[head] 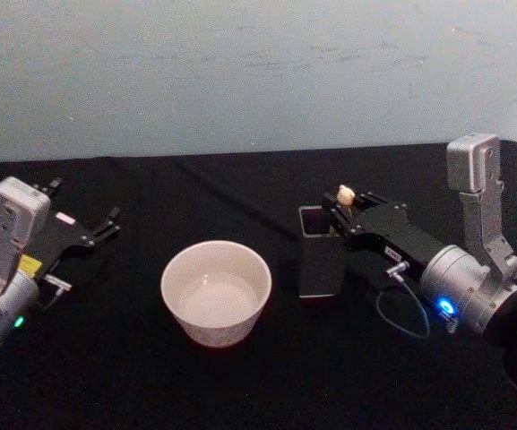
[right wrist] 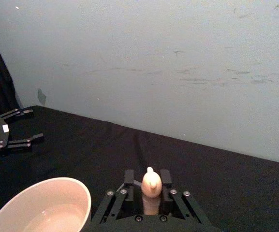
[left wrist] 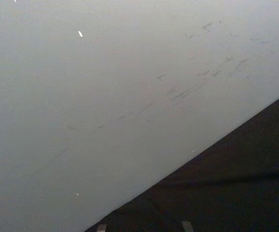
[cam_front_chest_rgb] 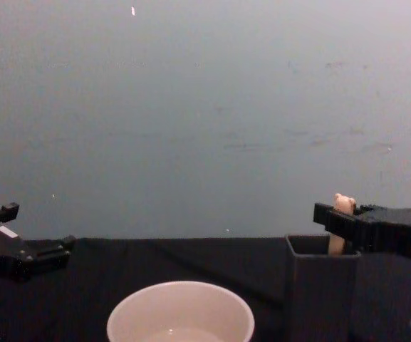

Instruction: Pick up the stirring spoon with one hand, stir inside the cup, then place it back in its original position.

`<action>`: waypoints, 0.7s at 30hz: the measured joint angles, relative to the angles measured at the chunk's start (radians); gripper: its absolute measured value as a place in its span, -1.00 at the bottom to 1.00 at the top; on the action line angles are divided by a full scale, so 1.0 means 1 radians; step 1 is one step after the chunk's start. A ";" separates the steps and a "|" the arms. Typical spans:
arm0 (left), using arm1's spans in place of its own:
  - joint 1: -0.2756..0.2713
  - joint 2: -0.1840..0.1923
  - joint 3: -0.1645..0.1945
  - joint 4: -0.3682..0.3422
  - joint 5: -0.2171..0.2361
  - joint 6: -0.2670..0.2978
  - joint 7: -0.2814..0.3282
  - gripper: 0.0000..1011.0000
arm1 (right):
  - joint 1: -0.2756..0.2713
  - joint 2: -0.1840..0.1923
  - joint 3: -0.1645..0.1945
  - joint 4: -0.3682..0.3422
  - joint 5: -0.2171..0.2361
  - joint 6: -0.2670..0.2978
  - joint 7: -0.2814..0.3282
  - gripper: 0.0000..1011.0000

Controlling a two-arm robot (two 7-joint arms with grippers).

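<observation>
The stirring spoon (head: pixel 347 193) stands upright in a dark grey square holder (head: pixel 319 264). Its peach bear-head knob (right wrist: pixel 151 182) pokes out between my right gripper's fingers. My right gripper (head: pixel 346 208) reaches in from the right at the holder's top and is opening around the handle just under the knob. The chest view shows the knob (cam_front_chest_rgb: pixel 344 203) above the gripper (cam_front_chest_rgb: pixel 340 217) and the holder (cam_front_chest_rgb: pixel 319 292); the lower stem and bowl are hidden inside. The cream-white cup (head: pixel 215 291) sits left of the holder, with a little liquid in it. My left gripper (head: pixel 83 202) rests open at the far left.
A black cloth (head: pixel 240 385) covers the table, which ends at a pale wall (head: pixel 258 72) behind. A cable loop (head: pixel 400 313) hangs under my right wrist. There is free room between the cup and my left gripper.
</observation>
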 joint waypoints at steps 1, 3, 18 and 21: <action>0.000 0.000 0.000 0.000 0.000 0.000 0.000 0.98 | 0.000 0.000 0.000 0.000 0.000 0.000 0.000 -0.30; 0.000 0.000 0.000 0.000 0.000 0.000 0.000 0.98 | 0.000 0.000 0.000 0.000 0.000 0.000 0.000 -0.23; 0.000 0.000 0.000 0.000 0.000 0.000 0.000 0.98 | 0.000 0.000 0.000 0.000 0.002 -0.001 0.000 0.72; 0.000 0.000 0.000 0.000 0.000 0.000 0.000 0.98 | 0.000 0.000 0.000 0.000 0.002 -0.001 0.000 0.88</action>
